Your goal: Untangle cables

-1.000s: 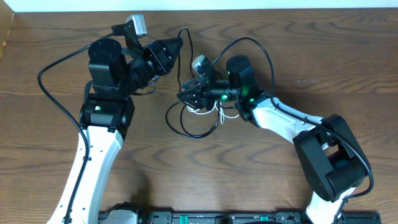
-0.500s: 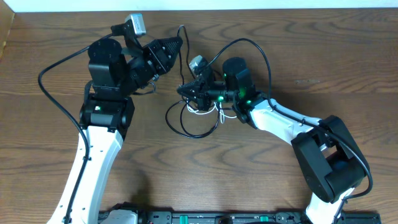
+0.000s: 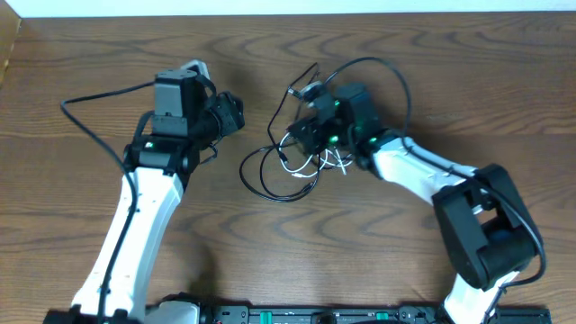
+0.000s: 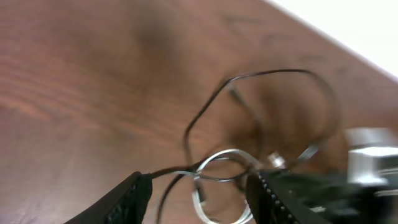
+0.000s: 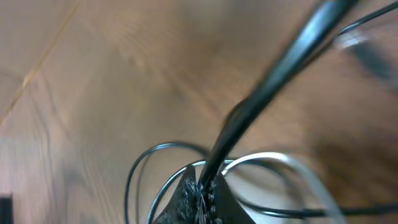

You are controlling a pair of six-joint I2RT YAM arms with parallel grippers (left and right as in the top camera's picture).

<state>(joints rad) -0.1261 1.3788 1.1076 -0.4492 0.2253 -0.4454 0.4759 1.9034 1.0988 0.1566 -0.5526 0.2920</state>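
Note:
The cables lie tangled mid-table: a thin black cable (image 3: 266, 184) in wide loops and a white cable (image 3: 312, 163) coiled among them. My right gripper (image 3: 304, 135) reaches into the tangle from the right. In the right wrist view my right gripper (image 5: 203, 186) is shut on the black cable (image 5: 280, 68), which runs up and away from the tips, with the white cable (image 5: 292, 163) curving beside them. My left gripper (image 3: 239, 115) hangs left of the tangle. Seen from the left wrist, my left gripper (image 4: 199, 199) is open and holds nothing; the white cable (image 4: 219, 155) and black cable (image 4: 267, 73) lie ahead.
Thick black wires (image 3: 94, 94) fixed to the arms arch over the wooden table (image 3: 450, 72). A pale wall edge (image 3: 270, 7) runs along the far side. The right arm's base (image 3: 406, 314) fills the near right.
My left gripper let go of the black cable's end, opened and swung down and back to the left. My right gripper shut on the black cable and shifted slightly right.

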